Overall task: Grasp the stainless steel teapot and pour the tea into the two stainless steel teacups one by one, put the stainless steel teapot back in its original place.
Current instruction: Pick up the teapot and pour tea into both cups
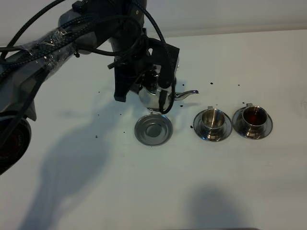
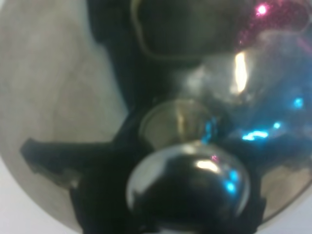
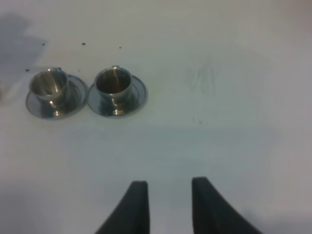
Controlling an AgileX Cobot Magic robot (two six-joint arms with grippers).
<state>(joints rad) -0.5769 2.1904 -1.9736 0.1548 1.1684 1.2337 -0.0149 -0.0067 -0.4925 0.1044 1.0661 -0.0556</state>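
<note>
The stainless steel teapot [image 1: 152,95] is held upright in the air just behind its original place, the bare round saucer [image 1: 153,129], with its thin spout [image 1: 188,94] pointing right towards the cups. My left gripper [image 1: 149,80] sits over the pot from above, shut on its handle side. The left wrist view is filled by the shiny lid [image 2: 53,107] and its knob [image 2: 187,183]. The two stainless steel teacups stand on saucers to the right: the left teacup [image 1: 212,120] [image 3: 48,85] looks brassy inside, the right teacup [image 1: 253,117] [image 3: 114,84] holds dark tea. My right gripper [image 3: 168,195] hangs open and empty, well short of the cups.
Small dark specks and drops dot the white table [image 1: 96,191] around the pot and cups. The left arm's black cables [image 1: 158,33] loop over the teapot. The arm's shadow falls across the front left.
</note>
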